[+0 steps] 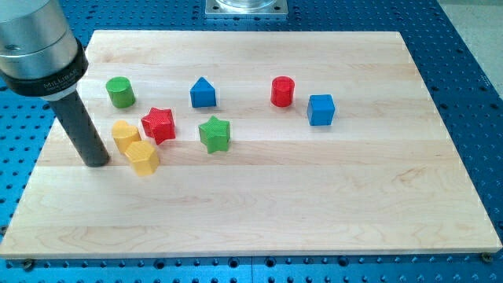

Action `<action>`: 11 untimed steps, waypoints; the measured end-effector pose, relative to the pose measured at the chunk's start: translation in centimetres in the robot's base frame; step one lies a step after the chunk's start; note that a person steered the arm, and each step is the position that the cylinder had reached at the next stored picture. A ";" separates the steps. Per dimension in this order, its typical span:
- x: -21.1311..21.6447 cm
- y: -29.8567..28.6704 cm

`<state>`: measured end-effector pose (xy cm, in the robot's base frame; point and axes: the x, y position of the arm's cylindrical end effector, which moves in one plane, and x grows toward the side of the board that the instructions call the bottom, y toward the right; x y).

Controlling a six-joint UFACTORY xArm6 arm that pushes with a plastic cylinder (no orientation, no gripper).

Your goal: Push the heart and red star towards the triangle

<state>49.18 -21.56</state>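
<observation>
My tip [96, 162] rests on the board at the view's left, just left of the two yellow blocks. The yellow heart [125, 134] lies right of the tip. A yellow hexagon [143, 157] touches it at its lower right. The red star [159, 125] sits right of the heart, almost touching it. The blue triangle [203, 93] stands up and to the right of the red star, with a gap between them.
A green cylinder [120, 93] stands above the heart. A green star [214, 134] lies right of the red star. A red cylinder [282, 91] and a blue cube [321, 109] sit further right. The wooden board [330, 196] is bordered by a blue perforated table.
</observation>
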 end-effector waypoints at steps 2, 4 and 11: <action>0.3 0.1; -0.1 0.3; -1.8 4.1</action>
<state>47.40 -17.41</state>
